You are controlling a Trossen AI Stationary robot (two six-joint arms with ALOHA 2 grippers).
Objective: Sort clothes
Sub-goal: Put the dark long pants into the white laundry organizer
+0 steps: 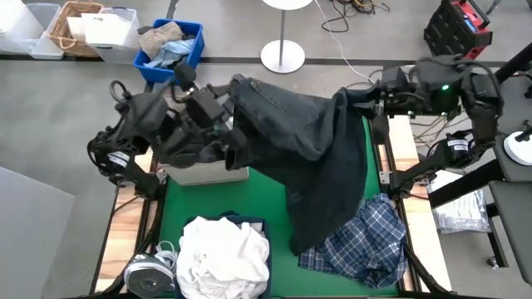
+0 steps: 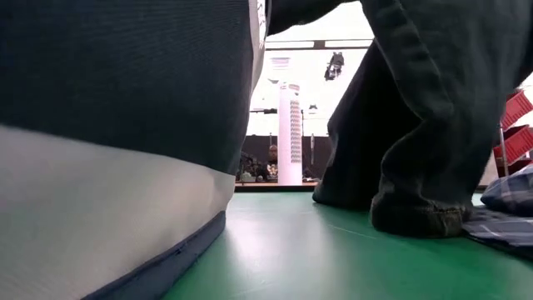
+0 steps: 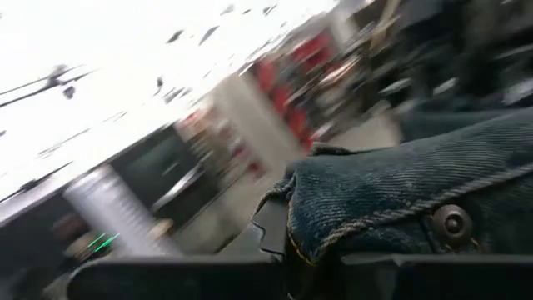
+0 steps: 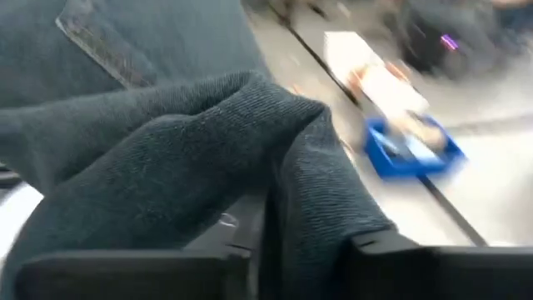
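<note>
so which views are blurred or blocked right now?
Left wrist: background streaked, only the dark denim garment fairly sharp. Right wrist: the blue bin smeared. Low: a close bag wall blocks the left half, windows blown out. High: clean.

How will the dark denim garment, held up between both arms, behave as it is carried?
Likely floppy: the dark denim garment sags between the left end effector and right end effector. Probably heavyish; its hem drags on the green mat, near the plaid shirt.
</note>
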